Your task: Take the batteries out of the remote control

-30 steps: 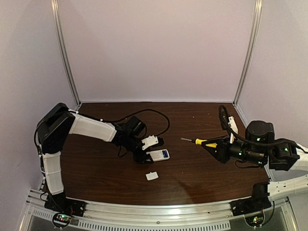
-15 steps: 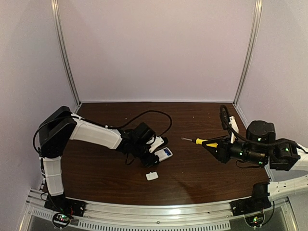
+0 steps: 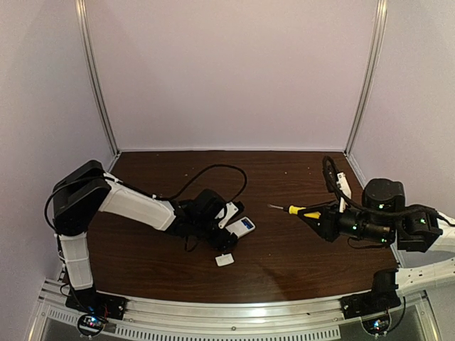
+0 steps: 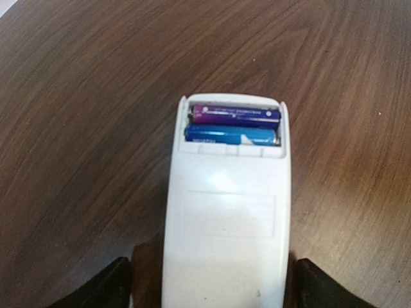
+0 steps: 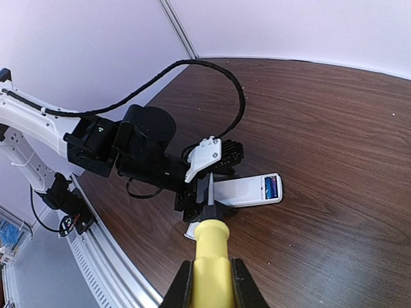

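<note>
The batteries [image 4: 234, 125] lie sideways at the far end of the remote control [image 4: 225, 218], which lies on the table [image 4: 77, 96] pointing straight out between the left gripper's [image 4: 215, 292] spread jaws; the right gripper [image 5: 212, 289], squeezing a screwdriver [image 5: 210, 240], waits farther off.

No legible text, faint print on the batteries [image 4: 232, 134] (perhaps a brand), unreadable

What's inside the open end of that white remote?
Two batteries lie side by side in the remote's open end, one purple, one blue. Their undersides and the contacts are hidden.
</note>
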